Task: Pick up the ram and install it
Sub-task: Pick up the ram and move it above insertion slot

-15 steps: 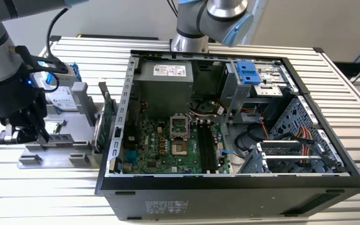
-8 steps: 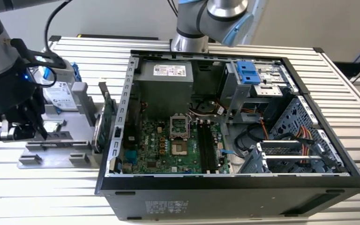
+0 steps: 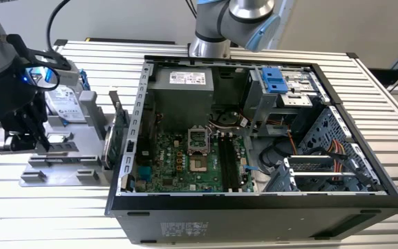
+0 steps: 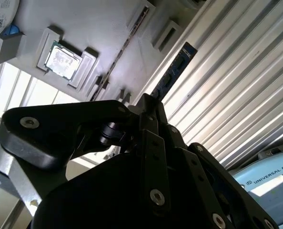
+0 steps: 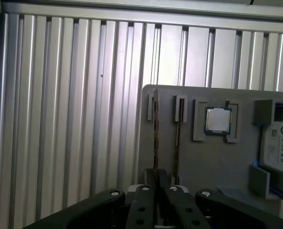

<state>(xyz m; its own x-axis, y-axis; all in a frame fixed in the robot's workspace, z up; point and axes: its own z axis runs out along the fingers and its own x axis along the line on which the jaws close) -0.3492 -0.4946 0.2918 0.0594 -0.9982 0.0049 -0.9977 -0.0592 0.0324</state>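
In the second wrist view the hand (image 4: 151, 102) is clenched on the ram (image 4: 174, 70), its bluish end jutting over the slatted bench (image 4: 237, 95) just beside the grey holder (image 4: 98, 19), so the pick-up looks about done. In the first wrist view the stick runs edge-on from the hand along the holder's edge, near the processor chip (image 5: 217, 119). In the exterior view the hand hovers at the holder on that view's left, well apart from the open computer case (image 3: 254, 207), whose motherboard slots (image 3: 230, 161) look bare, so installing is all to do; a pale wall stands behind the bench.
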